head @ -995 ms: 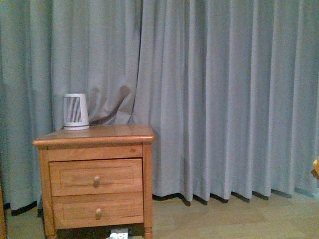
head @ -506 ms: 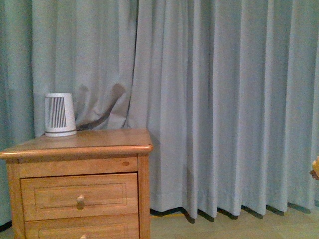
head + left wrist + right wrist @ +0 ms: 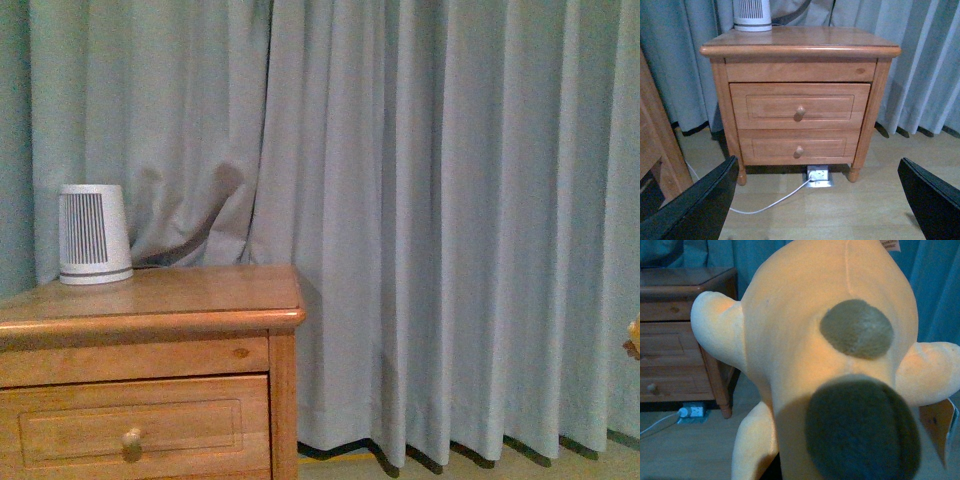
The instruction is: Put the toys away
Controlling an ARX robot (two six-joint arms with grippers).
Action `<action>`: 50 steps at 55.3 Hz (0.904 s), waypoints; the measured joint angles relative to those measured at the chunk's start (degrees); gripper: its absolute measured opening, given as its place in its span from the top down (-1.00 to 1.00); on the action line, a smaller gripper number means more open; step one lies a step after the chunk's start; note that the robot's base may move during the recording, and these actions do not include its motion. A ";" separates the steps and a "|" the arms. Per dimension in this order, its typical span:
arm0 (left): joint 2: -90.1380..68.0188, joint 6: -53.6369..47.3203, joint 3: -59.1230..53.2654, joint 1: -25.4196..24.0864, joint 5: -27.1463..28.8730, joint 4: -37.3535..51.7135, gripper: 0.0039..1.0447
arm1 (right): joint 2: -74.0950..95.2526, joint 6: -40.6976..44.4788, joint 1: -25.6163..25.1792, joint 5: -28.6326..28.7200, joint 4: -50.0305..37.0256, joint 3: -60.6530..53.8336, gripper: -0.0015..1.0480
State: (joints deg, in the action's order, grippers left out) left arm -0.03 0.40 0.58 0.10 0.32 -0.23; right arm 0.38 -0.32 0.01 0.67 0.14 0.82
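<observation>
Wooden nightstand (image 3: 805, 39) on pale floor (image 3: 865, 210), white slatted device (image 3: 752, 14), perhaps a heater, on its top, socket box (image 3: 818, 176) with cable (image 3: 774, 201) beneath.

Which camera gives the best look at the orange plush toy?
The right wrist view: the plush toy fills nearly the whole picture, with limbs and dark patches clear. The front view catches only an orange sliver at its right edge, probably the same toy. The left wrist view shows none of it.
</observation>
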 joint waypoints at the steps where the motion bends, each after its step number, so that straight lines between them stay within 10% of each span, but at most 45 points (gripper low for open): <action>1: 0.00 0.00 0.00 -0.02 0.04 0.00 -0.88 | 0.00 0.00 0.02 0.02 0.00 0.00 0.87; 50: -0.04 0.00 0.00 0.00 -0.28 0.00 -0.88 | -0.07 -0.02 0.04 -0.66 0.00 0.00 0.87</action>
State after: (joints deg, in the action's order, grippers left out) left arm -0.08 0.40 0.58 0.10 0.03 -0.23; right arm 0.32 -0.34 0.05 0.01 0.14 0.82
